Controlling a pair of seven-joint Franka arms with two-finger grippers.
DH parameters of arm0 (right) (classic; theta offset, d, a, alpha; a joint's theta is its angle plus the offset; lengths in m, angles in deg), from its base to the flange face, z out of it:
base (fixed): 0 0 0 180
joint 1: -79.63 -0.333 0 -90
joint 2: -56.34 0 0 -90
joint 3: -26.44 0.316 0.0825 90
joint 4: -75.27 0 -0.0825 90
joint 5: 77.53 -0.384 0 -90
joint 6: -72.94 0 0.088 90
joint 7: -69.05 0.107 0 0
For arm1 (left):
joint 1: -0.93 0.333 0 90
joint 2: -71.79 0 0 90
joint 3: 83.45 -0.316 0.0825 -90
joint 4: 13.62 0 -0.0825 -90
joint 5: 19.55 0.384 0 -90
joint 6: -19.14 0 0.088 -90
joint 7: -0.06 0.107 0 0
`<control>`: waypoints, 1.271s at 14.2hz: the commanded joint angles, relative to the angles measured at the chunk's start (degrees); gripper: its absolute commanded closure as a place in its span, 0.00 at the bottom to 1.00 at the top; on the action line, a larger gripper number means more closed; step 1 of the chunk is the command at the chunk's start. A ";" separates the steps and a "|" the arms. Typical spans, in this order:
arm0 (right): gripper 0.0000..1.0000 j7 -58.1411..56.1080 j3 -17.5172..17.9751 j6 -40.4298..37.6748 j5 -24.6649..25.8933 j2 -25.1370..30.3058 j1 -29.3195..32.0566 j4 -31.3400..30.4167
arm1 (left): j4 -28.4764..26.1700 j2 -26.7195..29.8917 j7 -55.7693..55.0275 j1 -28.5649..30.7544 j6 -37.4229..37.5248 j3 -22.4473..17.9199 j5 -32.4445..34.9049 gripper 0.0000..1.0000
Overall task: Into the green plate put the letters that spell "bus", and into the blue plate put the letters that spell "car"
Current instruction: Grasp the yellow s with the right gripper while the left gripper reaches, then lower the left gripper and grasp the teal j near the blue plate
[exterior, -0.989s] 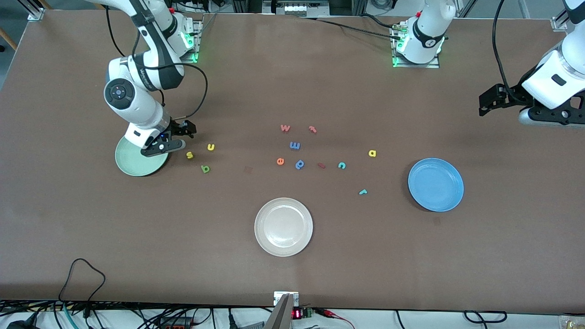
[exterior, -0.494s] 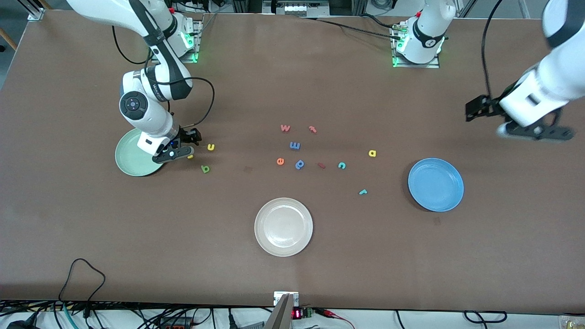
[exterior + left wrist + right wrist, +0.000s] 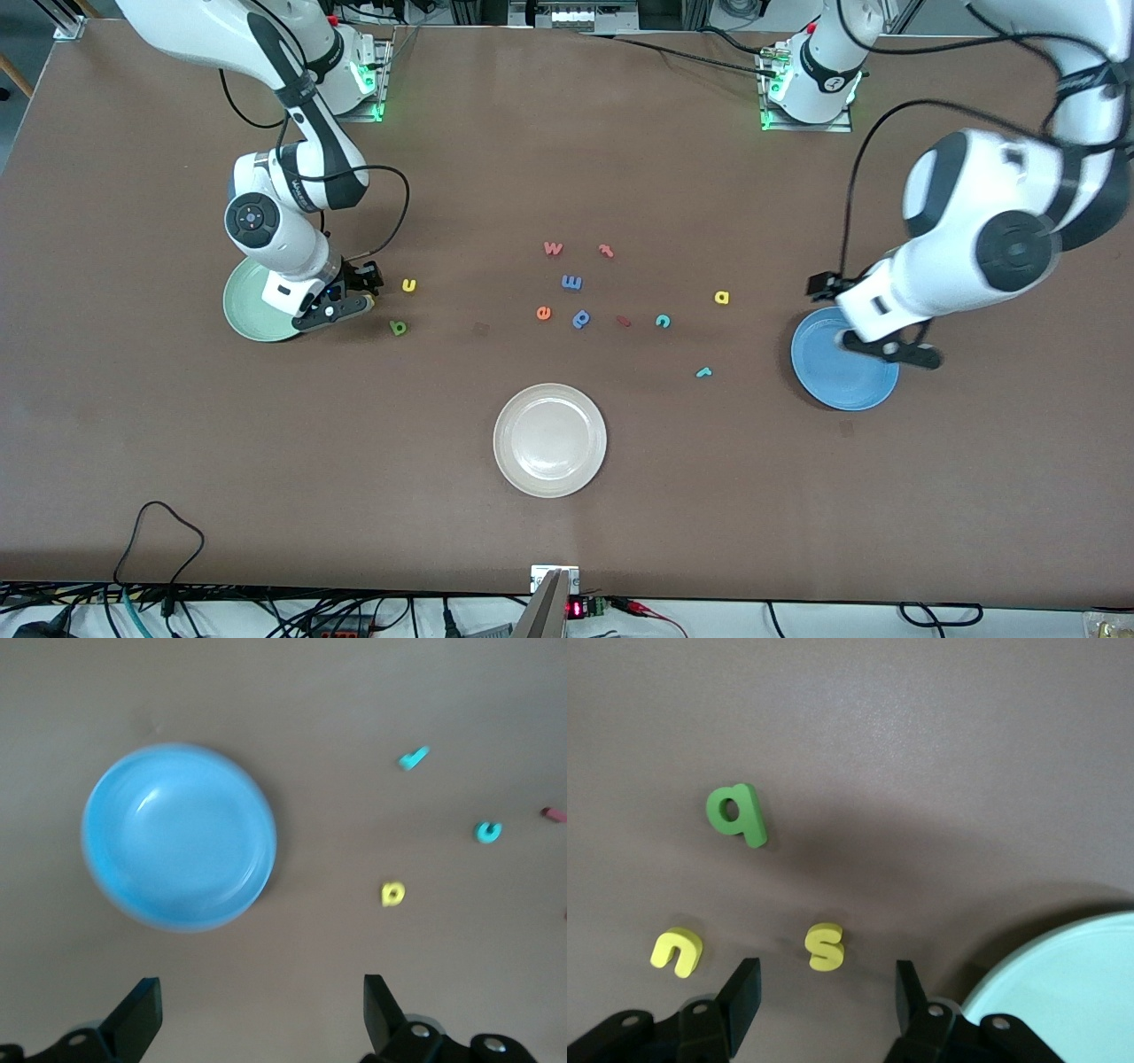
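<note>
Right gripper down low by the green plate, jaws apart and empty, with the yellow "s" lying on the table just ahead of the gap between its fingers. Yellow "u" and green "b" close by on the table. Left gripper spread wide and empty over the blue plate. Yellow "a", teal "c" and teal "r" loose on the table, toward the middle from that plate.
</note>
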 commanded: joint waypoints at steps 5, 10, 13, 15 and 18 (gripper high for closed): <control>0.41 -1.13 0.22 1.25 0.15 -2.08 0.16 0.87 | 1.86 -12.87 8.80 -10.19 -20.07 -0.42 -0.48 0.00; 0.41 -1.13 0.22 3.09 0.15 -3.40 -0.10 0.87 | 0.89 -19.56 12.05 -10.73 -31.87 -0.42 -0.56 0.10; 0.43 -1.13 0.22 4.06 0.15 -4.02 -0.28 0.87 | 0.80 -20.88 14.42 -10.29 -32.32 -0.42 -0.56 0.21; 0.47 -1.13 0.22 4.15 0.15 -4.19 -0.19 0.96 | 0.80 -22.11 14.52 -10.63 -34.16 -0.42 -0.56 0.23; 0.49 -1.13 0.22 4.94 0.15 -4.81 -0.45 0.87 | 0.19 -22.64 14.43 -10.72 -34.61 -0.42 -0.56 0.27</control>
